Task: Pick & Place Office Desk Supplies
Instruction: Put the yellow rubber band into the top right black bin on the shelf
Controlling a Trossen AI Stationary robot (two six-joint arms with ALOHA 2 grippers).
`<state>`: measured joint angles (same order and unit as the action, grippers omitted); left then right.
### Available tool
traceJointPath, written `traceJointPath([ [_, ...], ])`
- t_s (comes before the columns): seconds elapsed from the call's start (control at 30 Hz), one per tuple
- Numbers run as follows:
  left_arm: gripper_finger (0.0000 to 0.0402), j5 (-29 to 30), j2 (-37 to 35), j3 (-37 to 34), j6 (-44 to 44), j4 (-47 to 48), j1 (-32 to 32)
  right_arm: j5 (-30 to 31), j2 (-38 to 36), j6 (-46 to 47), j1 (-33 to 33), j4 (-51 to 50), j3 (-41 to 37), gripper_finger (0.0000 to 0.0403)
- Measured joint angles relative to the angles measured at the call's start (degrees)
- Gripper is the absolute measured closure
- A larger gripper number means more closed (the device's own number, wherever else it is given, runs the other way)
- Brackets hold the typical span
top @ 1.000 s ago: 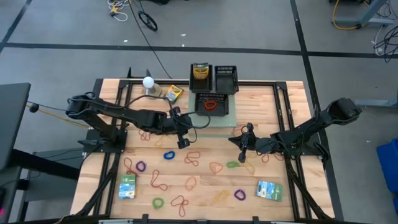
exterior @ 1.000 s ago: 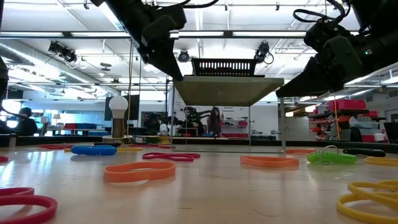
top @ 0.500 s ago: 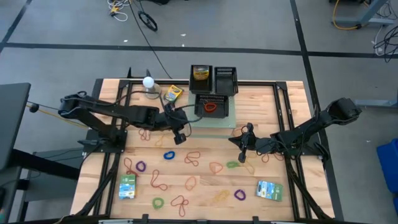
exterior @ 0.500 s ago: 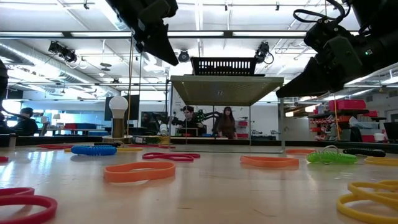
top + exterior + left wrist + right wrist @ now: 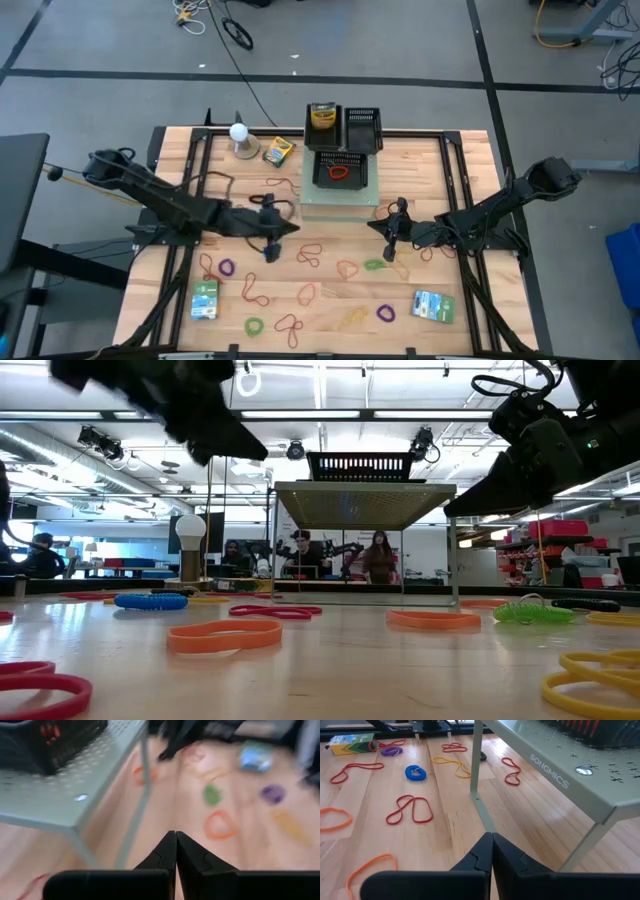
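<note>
While rubber bands (image 5: pixel 310 255) litter the table (image 5: pixel 440 160), both the left end effector (image 5: pixel 268 252) and right end effector (image 5: pixel 391 252) hover clenched, empty.

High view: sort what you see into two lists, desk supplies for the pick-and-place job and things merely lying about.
Job items: rubber bands, crayon box, green packet, blue-white packet, black baskets.

Lying about: white ball on its base, floor cables.

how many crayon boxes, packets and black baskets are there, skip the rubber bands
crayon boxes: 2
packets: 2
black baskets: 3
total: 7
</note>
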<state>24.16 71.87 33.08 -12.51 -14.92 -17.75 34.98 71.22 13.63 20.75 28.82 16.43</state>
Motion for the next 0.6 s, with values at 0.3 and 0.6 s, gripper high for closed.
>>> traceJointPath([
  [0.3,0.0393,-2.8,-0.92,-19.09,4.06,-39.55,-0.95,0.0,0.0,0.07,-0.13,0.18,0.0,0.0391],
  [0.6,0.0393,1.91,-0.89,-26.23,7.51,-51.17,-0.96,-4.8,0.0,1.05,-0.15,6.7,0.0,0.0391],
])
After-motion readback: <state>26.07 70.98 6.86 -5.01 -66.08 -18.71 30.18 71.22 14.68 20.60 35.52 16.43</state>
